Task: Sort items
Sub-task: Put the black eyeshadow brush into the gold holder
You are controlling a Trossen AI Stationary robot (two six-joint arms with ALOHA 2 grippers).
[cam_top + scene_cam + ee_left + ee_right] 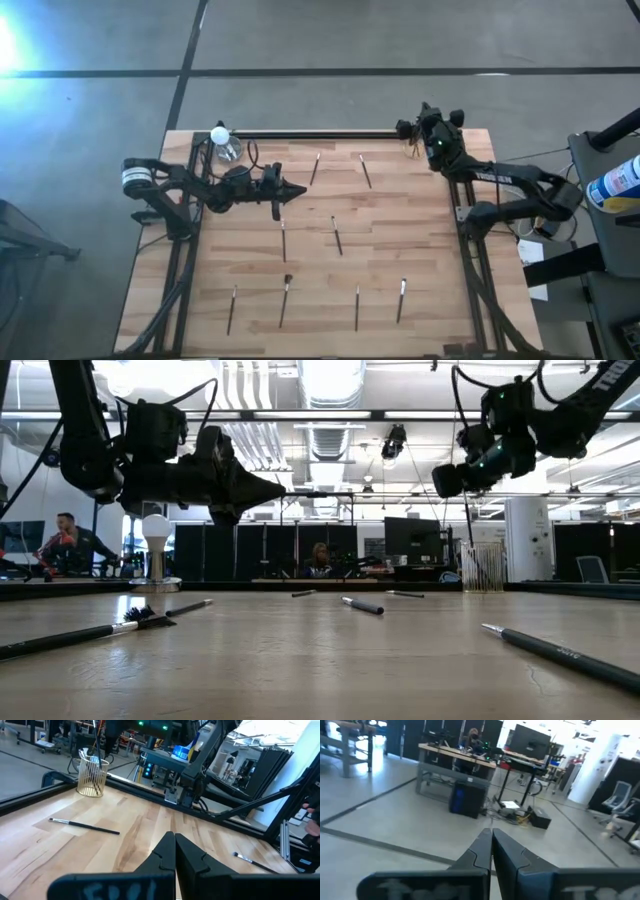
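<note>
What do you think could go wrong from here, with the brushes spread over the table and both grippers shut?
1. The left gripper hangs shut well above the table; coming down without opening, it could knock a brush aside.
2. A light bulb stands by the left arm's base; a wide swing could topple it.
3. The right gripper is beside the wire cup at the far edge and could bump it.

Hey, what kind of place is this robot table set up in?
Most likely an open-plan robotics lab or workshop. Beyond the wooden table the low view shows a person seated at a desk, a dark monitor and ceiling strip lights; the right wrist view shows an office chair on bare concrete floor.
</note>
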